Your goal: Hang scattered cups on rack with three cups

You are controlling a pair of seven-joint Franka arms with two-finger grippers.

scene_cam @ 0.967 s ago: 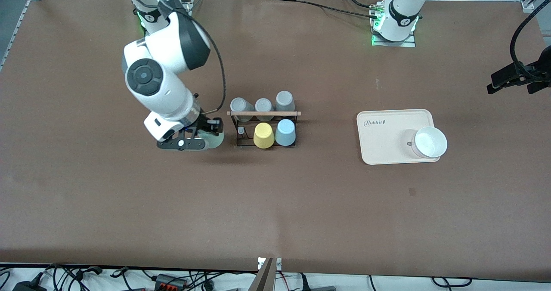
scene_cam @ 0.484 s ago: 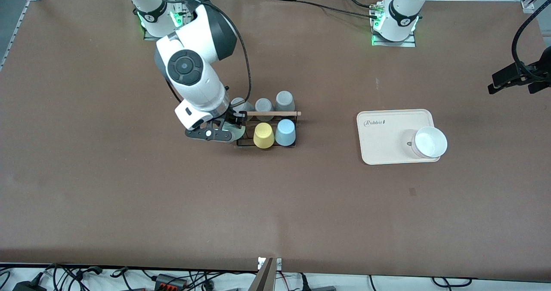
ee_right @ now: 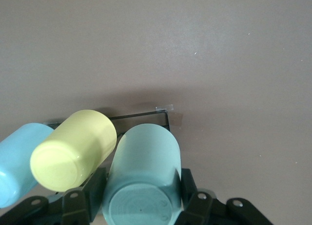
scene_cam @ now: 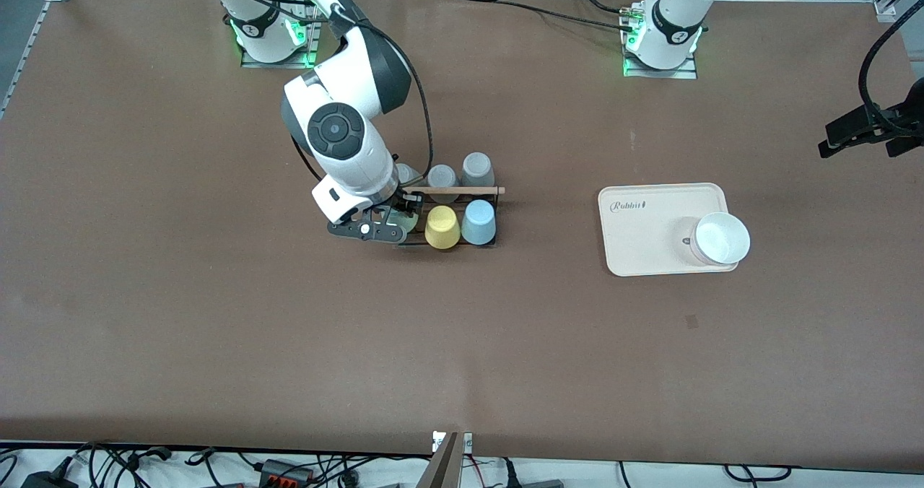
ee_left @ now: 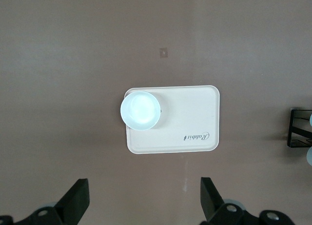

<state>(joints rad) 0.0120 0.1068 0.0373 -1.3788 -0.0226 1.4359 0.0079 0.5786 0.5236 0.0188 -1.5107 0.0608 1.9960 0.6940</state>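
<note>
The right gripper (scene_cam: 390, 222) grasped the mint cup (ee_right: 141, 178) over the rack (scene_cam: 447, 214), at the yellow cup's (scene_cam: 442, 227) nine o'clock. The left gripper (ee_left: 144, 205) waited, fingers released, high up to the right of the tray (ee_left: 185, 122).

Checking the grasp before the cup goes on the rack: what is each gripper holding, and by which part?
The right gripper holds the mint green cup by its side walls near the closed base, at the rack. The left gripper holds nothing.

White bowl (scene_cam: 721, 238) on beige tray (scene_cam: 650, 235)
</note>
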